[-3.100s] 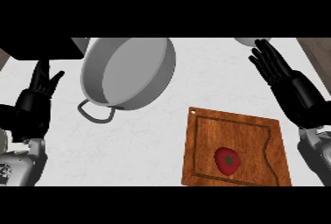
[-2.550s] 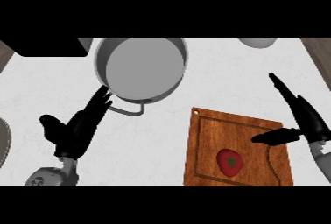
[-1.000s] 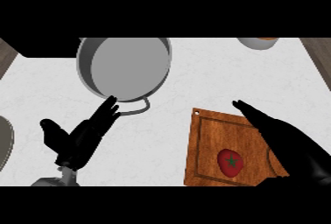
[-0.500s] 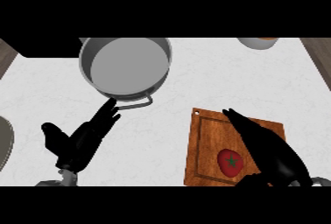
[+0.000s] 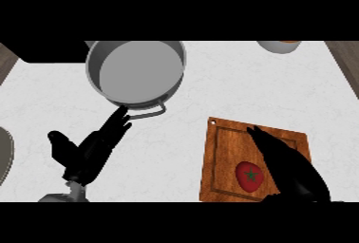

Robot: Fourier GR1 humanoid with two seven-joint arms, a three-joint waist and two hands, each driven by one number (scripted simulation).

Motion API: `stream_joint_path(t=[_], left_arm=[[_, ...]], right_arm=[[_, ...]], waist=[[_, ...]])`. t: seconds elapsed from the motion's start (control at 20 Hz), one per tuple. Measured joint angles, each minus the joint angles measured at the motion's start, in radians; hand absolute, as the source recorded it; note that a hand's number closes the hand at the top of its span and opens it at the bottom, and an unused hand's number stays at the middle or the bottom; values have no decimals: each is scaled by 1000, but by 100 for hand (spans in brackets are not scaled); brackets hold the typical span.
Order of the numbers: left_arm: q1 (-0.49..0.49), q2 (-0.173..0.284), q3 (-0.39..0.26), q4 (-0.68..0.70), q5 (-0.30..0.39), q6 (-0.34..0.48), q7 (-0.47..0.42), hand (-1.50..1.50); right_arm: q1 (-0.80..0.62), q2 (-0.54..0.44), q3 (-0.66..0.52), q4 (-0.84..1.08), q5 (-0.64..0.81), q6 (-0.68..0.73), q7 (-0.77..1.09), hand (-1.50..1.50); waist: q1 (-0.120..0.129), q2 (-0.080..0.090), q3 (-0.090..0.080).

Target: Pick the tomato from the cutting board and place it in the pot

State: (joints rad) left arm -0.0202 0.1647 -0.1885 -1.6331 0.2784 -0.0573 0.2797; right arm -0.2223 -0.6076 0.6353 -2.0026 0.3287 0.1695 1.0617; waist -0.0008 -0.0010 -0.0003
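Since half a second ago the right hand has drawn in over the cutting board. At left, the left hand lies released, fingers straight toward the pot handle. On the board sits the tomato, just beside the right hand's straight, open fingers.

We see a white marbled counter filling most of the frame. Dark block at upper left, brown wood strip at upper right edge. Grey curved object at left edge.
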Motion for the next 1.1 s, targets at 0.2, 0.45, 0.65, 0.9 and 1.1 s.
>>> stream_joint_path(t=[0.2, 0.45, 0.65, 0.9, 1.1], left_arm=[[-11, -7, 13, 1, -2, -7, 11, 0], [16, -16, 15, -16, -15, -16, 8, 0], [34, -14, 25, -33, -18, -30, 14, 0], [37, -27, 34, -35, -28, -39, 11, 0], [33, -47, 29, -39, -45, -31, 28, 0]], right_arm=[[-3, 46, -20, 55, 25, 25, -20, -150], [62, 60, -34, 52, 73, 42, -42, -150], [74, 96, -56, 91, 107, 62, -61, -150], [98, 148, -64, 145, 171, 78, -92, -150], [96, 189, -86, 195, 207, 103, -114, -150]], waist=[[2, 0, 0], [1, 0, 0], [3, 0, 0], [2, 0, 0], [3, 1, 0]])
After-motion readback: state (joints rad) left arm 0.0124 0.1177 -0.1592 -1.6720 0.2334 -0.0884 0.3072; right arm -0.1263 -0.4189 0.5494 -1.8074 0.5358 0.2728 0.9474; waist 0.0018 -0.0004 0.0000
